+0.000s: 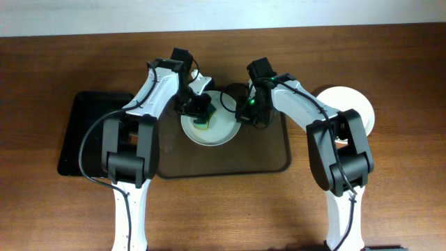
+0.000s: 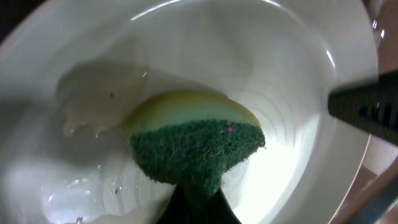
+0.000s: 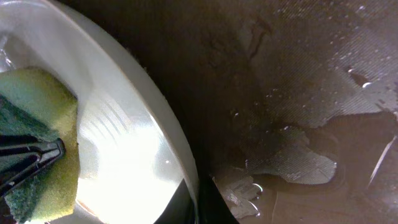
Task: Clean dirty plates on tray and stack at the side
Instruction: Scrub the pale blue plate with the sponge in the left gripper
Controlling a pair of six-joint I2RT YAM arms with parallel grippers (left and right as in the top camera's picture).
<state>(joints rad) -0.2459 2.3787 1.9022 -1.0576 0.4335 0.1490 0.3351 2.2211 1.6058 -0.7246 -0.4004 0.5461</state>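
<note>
While it lies on the tray (image 1: pixel 265 157), toward the far left part of it, one white plate (image 1: pixel 220 134) is worked from both sides. A sponge (image 1: pixel 202 123), yellow with a green scouring face, is pressed onto the plate's inner surface on its far left part. The sponge is clenched in the left pincer (image 1: pixel 201 117), whose fingertips are seen in the left wrist view closed on the green pad at its lower tip. A thin film of liquid (image 2: pixel 93 115) is spread across the plate beside the sponge, and a few tiny reddish specks are visible in it.

The plate's right rim is pinched by the right pincer (image 3: pixel 196 208); in the right wrist view the white edge is seen running down between its two dark fingers. In the left wrist view one of those fingers is seen as a black bar over the rim at the right.

Puddles and beads of water (image 3: pixel 298 165) are seen on the dark brown tray just beside the plate.

A second plate (image 1: pixel 357 102) is set on the desk (image 1: pixel 223 216) right of the tray, apart from it and partly hidden by the right arm. A smaller black tray (image 1: pixel 83 139) is placed on the desk at the left, its edge close against the brown one.
</note>
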